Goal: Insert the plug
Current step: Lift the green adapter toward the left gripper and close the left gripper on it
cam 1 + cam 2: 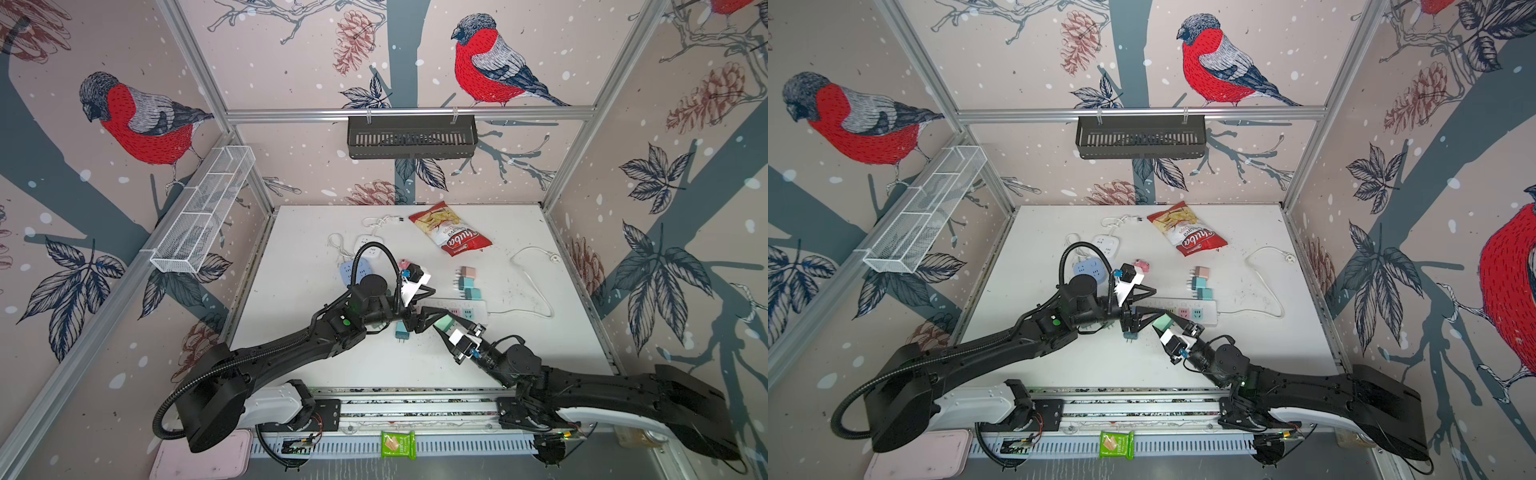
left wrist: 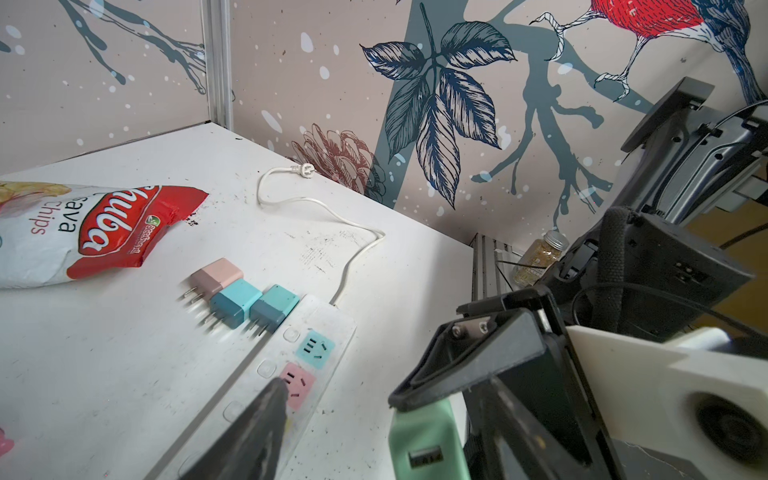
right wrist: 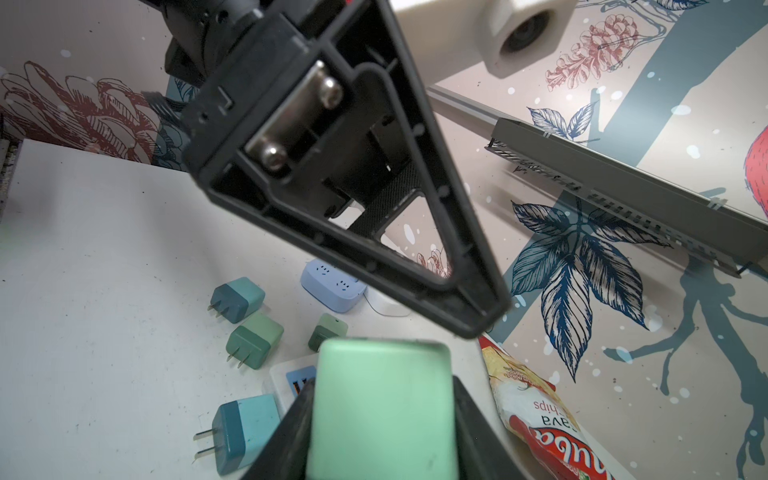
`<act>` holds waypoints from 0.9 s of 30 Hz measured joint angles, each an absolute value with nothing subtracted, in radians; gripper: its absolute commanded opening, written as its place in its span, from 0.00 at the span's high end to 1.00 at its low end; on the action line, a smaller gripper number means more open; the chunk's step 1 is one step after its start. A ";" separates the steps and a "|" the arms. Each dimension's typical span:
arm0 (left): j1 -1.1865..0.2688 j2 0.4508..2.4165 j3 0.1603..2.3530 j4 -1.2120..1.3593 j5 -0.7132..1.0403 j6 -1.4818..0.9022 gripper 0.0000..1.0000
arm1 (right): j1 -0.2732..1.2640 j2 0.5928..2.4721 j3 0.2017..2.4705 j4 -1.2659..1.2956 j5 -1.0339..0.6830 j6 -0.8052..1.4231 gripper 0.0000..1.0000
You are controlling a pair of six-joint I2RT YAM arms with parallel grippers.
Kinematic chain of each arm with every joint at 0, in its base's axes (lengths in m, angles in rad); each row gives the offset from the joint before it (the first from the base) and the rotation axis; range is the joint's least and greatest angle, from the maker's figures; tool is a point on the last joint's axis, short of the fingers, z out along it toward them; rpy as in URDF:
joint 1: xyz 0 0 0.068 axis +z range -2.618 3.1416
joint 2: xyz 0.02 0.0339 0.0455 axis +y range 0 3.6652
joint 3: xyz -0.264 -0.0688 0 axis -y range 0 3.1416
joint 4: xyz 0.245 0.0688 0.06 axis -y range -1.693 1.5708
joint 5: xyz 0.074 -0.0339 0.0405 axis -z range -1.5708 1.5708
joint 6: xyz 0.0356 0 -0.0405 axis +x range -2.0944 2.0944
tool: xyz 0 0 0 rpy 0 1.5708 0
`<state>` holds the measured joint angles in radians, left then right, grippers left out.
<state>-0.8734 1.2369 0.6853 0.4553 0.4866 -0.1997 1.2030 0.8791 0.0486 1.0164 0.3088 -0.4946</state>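
Note:
My right gripper point(image 1: 446, 325) point(image 3: 380, 440) is shut on a mint green plug point(image 1: 445, 321) point(image 1: 1163, 322) point(image 3: 380, 395) and holds it well above the table, in front of the white power strip point(image 1: 471, 305) point(image 2: 328, 328). Its prongs are hidden. My left gripper point(image 1: 440, 316) point(image 2: 337, 395) stands open around it. One of the left fingertips point(image 2: 276, 395) hovers over the strip's pink socket point(image 2: 301, 384). The other is beside the plug point(image 2: 428, 436), whose USB port faces the left wrist camera.
A pink plug point(image 1: 468, 272) and two teal plugs point(image 1: 469, 284) lie behind the strip, and another teal plug point(image 1: 402, 330) lies in front. The strip's cord point(image 1: 536, 286) loops right. A chips bag point(image 1: 451, 230) and small socket blocks point(image 1: 353, 272) sit further back.

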 measured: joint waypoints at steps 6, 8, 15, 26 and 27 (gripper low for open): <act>-0.879 1.249 0.695 0.442 0.498 -0.185 0.28 | 1.208 0.892 0.062 1.060 0.373 -0.533 0.97; -0.880 1.252 0.698 0.436 0.501 -0.184 0.28 | 1.208 0.889 0.062 1.075 0.385 -0.553 0.98; -0.896 1.262 0.714 0.413 0.513 -0.171 0.29 | 1.200 0.877 0.058 1.117 0.383 -0.619 0.97; -0.908 1.278 0.733 0.398 0.524 -0.157 0.49 | 1.195 0.904 0.071 1.132 0.347 -0.665 0.97; -0.908 1.278 0.733 0.398 0.525 -0.157 0.50 | 1.195 0.911 0.071 1.135 0.344 -0.667 0.97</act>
<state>-0.9081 1.2781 0.7334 0.3981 0.5255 -0.1574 1.1946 0.9108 0.0711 1.1351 0.3443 -0.6666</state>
